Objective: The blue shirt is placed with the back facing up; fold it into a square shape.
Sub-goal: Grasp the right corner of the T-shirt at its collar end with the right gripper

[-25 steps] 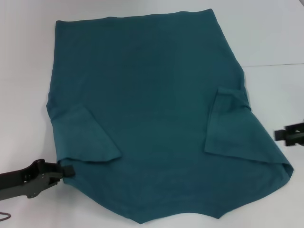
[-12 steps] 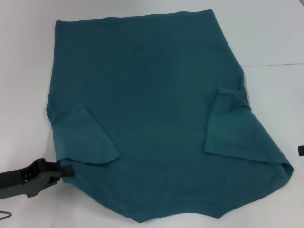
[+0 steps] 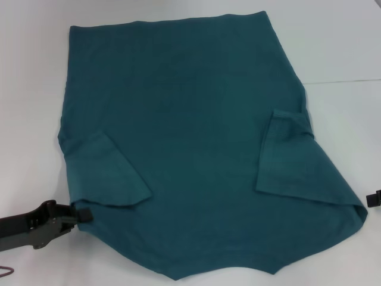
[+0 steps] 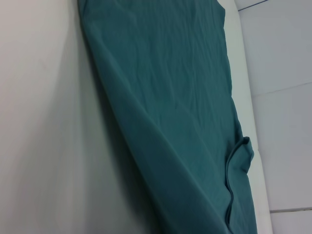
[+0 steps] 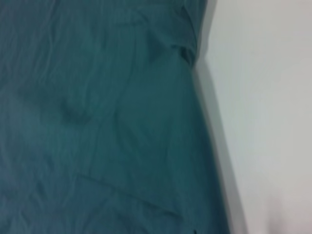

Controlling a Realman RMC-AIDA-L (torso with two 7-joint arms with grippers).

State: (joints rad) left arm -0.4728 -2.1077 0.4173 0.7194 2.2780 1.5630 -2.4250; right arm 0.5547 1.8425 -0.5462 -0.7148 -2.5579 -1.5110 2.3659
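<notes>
So the blue shirt is laid flat, plain side up, across most of the white table. Both sleeves are already folded in over the body, one at about 8 o'clock and one at about 3 o'clock. The left gripper sits low at 8 o'clock with its tips right at the shirt's edge by the folded left sleeve; it's pinching the cloth. The right gripper barely pokes in at 4 o'clock, just off the shirt's right corner; can't tell its state.
</notes>
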